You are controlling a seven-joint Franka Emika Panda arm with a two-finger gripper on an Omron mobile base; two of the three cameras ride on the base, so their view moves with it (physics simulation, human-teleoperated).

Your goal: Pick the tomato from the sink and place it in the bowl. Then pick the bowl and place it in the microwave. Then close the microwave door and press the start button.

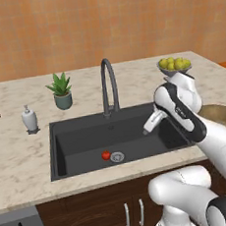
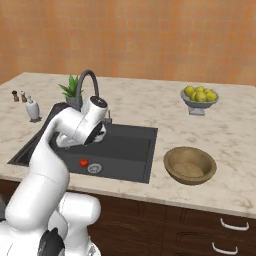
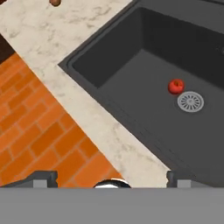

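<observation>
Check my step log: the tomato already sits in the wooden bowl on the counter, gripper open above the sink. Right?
Not quite. The tomato lies on the sink floor beside the drain, as the left base view shows; the bowl is empty. The rest holds.

No text, label, brand, number or sign can be read in any of the views.
</observation>
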